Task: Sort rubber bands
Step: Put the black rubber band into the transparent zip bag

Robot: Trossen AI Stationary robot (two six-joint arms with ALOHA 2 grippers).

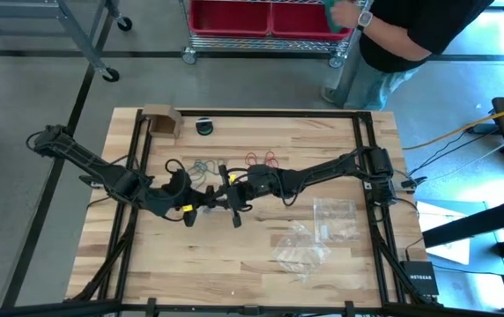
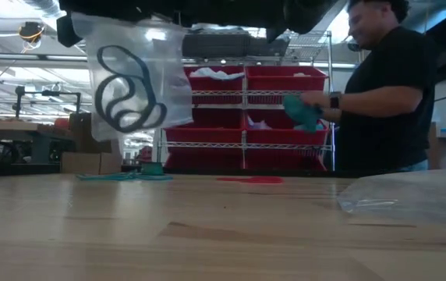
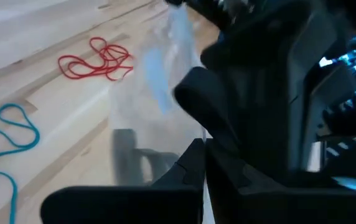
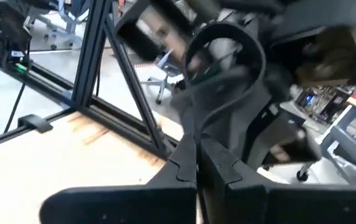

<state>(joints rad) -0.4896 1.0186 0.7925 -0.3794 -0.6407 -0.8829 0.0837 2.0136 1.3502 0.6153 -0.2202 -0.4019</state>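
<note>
Both arms meet over the middle of the table (image 1: 234, 255); between them hangs a clear zip bag (image 2: 133, 82), lifted off the wood, with black rubber bands (image 2: 125, 97) coiled inside it; the left end effector (image 1: 201, 204) has its fingers pressed together on the bag's edge, and the right end effector (image 1: 228, 201) is likewise closed on the bag from the other side; on the table beyond them lie the teal rubber bands (image 1: 203, 166) and, just beside those, the red rubber bands (image 1: 263, 159), both loose on the wood; two more clear bags (image 1: 318, 233) lie flat nearer the right arm's side; a small cardboard box (image 1: 160, 121) and a roll of tape (image 1: 203, 126) sit at the far edge; a person (image 2: 391, 94) stands by red shelf bins (image 2: 246, 109) behind.
</note>
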